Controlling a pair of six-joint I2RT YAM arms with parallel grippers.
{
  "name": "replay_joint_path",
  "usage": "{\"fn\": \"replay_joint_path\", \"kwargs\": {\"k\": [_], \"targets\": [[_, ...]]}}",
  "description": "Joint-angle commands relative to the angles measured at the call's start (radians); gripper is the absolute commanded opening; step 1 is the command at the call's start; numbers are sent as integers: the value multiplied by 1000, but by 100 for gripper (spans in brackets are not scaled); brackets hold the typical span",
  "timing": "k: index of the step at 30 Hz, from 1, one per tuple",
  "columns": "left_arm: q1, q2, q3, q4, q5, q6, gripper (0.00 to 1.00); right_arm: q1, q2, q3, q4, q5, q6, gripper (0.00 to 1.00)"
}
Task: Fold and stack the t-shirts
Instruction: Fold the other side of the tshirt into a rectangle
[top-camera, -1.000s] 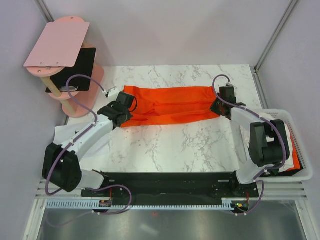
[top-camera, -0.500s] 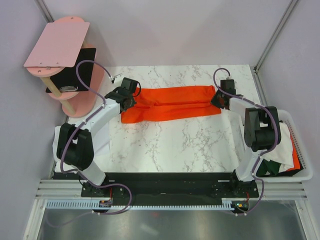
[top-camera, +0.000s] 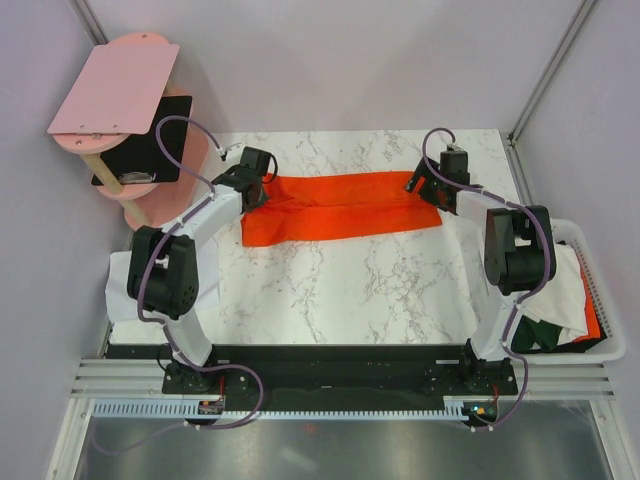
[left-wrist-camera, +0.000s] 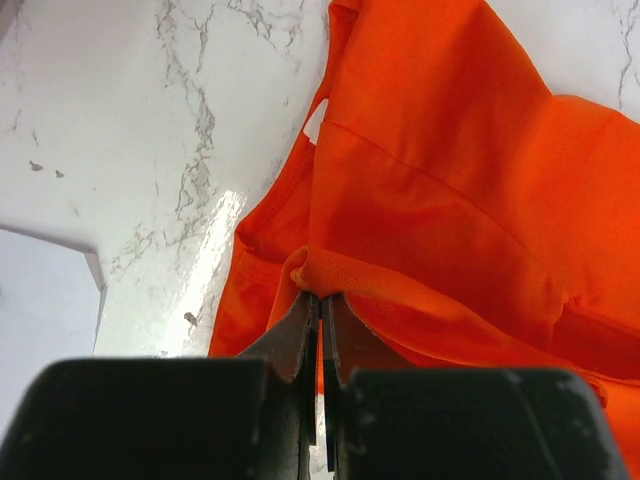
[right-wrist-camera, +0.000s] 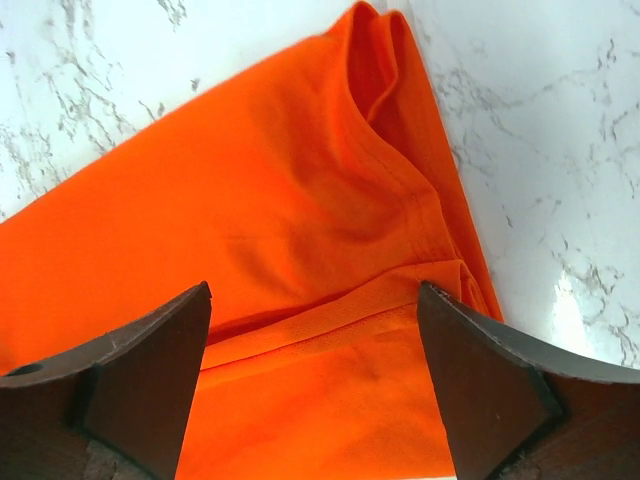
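So far: orange t-shirt (top-camera: 340, 205) folded into a strip.
My left gripper (left-wrist-camera: 320, 298): pinching its edge.
My right gripper (right-wrist-camera: 312, 292): jaws apart, empty.
Remaining: cross-fold, stacking, shirts (top-camera: 568, 285) in basket (top-camera: 612, 345).

A white marble-patterned worktop (top-camera: 340, 290) with grey veins fills the middle of the overhead view. Just off the worktop's far left corner is a pink stand (top-camera: 165, 200): round pink shelves on a pale wooden post (top-camera: 140, 210), topped by a tilted rectangular pink board (top-camera: 115, 88). A flat black panel (top-camera: 165, 140) lies under that board, jutting toward the worktop. Against the worktop's right edge sits a white slatted basket (top-camera: 604, 305). Along its near edge runs a black base plate (top-camera: 330, 365), then a white slotted strip (top-camera: 330, 407).
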Motion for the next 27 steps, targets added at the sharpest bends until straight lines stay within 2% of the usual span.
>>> {"fn": "replay_joint_path", "kwargs": {"k": [1,8,21,23,25,26,27], "targets": [[25,60,92,72,1,54,2,-3,-34,35,95,-14,-28,92],[48,176,207,83,10,77,2,-3,-73,-28,161,-45,-43,98],[82,377,455,49,56,117,2,-1,-104,-27,152,-50,-88,98],[86,423,497,26,65,121,5,4,-121,-31,144,-43,-102,98],[88,451,561,-15,75,132,28,11,-133,-27,132,-13,-118,98],[88,452,569,-20,75,134,82,20,-147,-25,116,1,-138,98],[86,442,557,-18,72,134,97,30,-156,-24,110,21,-149,98]]}}
